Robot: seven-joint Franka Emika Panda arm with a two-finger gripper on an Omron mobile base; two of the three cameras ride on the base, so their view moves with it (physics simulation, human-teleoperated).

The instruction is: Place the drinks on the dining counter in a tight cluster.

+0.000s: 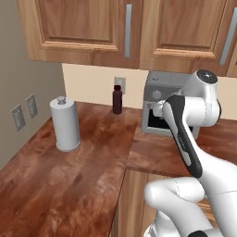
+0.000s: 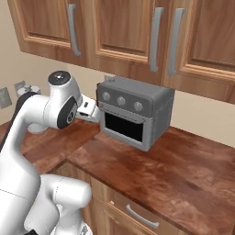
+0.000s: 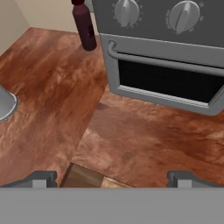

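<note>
One of the drinks, a dark maroon bottle [image 1: 117, 100], stands upright at the back of the worktop by the wall, just left of the toaster oven. In the hand view the maroon bottle [image 3: 84, 26] is at the top left, far ahead of my gripper [image 3: 113, 179]. The gripper is open, its two fingertips [image 3: 42, 178] wide apart with nothing between them. It hovers above the worktop's front edge, in front of the oven door. The dining counter is out of view.
A grey toaster oven [image 2: 133, 112] sits against the wall right ahead of the hand. A grey paper-towel roll [image 1: 65, 122] stands on the left wing of the corner worktop [image 1: 69, 185]. Wooden wall cabinets [image 1: 88, 28] hang overhead.
</note>
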